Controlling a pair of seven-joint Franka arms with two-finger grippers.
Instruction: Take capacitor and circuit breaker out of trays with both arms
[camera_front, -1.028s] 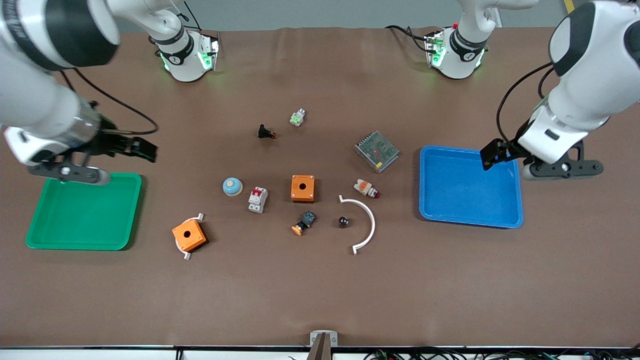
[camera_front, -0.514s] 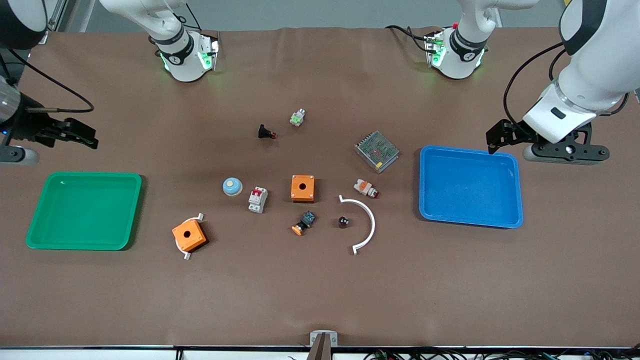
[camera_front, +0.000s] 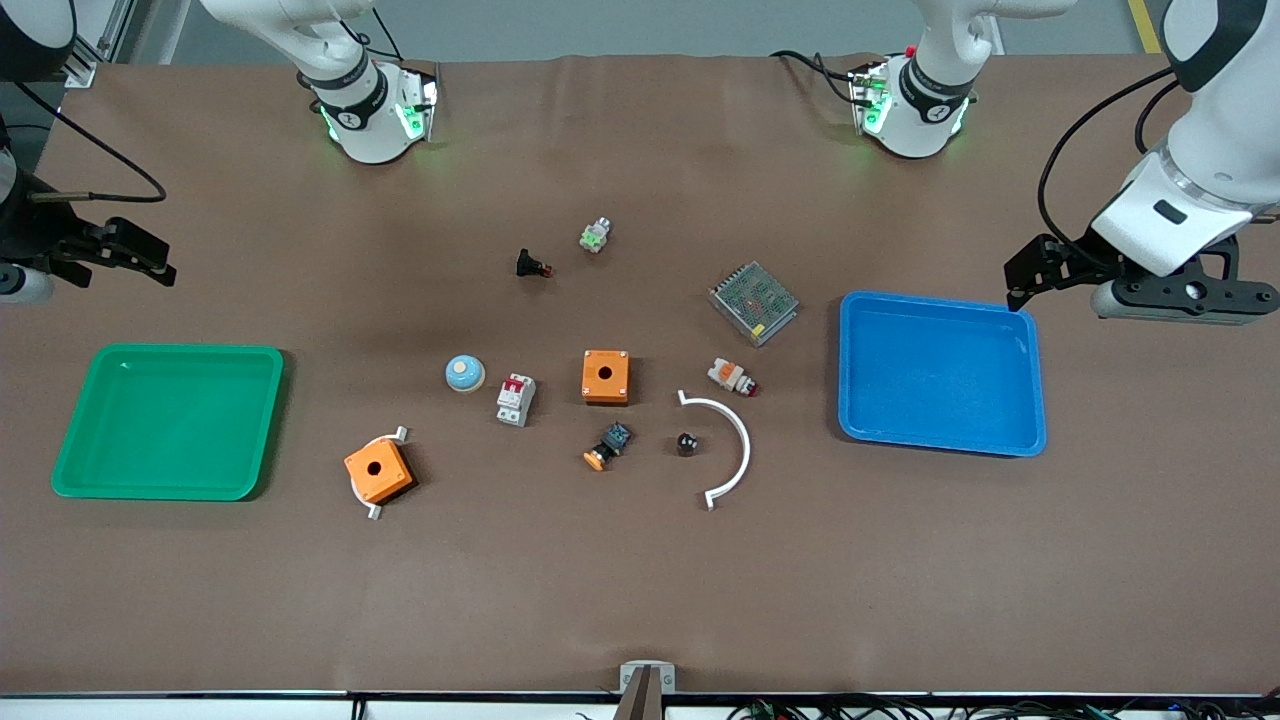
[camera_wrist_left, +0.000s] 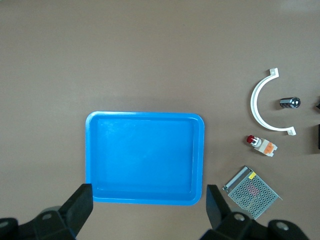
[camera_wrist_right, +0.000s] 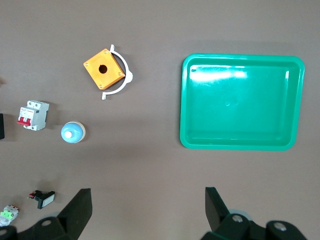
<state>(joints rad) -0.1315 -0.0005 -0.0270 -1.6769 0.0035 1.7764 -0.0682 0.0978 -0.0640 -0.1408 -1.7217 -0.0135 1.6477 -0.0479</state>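
Note:
The capacitor (camera_front: 686, 443), a tiny black cylinder, lies inside the curve of a white arc; it shows in the left wrist view (camera_wrist_left: 289, 103) too. The breaker (camera_front: 516, 399), white-grey with a red switch end, lies mid-table beside a round blue button; it also shows in the right wrist view (camera_wrist_right: 33, 115). My left gripper (camera_front: 1030, 272) is open and empty, up in the air over the blue tray's corner nearest the bases (camera_wrist_left: 147, 207). My right gripper (camera_front: 140, 258) is open and empty over bare table beside the green tray (camera_wrist_right: 147, 207).
The blue tray (camera_front: 1035, 400) and green tray (camera_front: 70, 470) hold nothing. Mid-table lie two orange boxes (camera_front: 605, 377) (camera_front: 378, 472), the white arc (camera_front: 740, 440), a mesh-topped unit (camera_front: 754, 302), a white-orange part (camera_front: 732, 377), an orange-capped switch (camera_front: 608, 446), a red-tipped black button (camera_front: 531, 265).
Both arms have drawn back from over their trays toward the table ends and the bases. Both grippers stay open and empty. Nothing on the table has moved.

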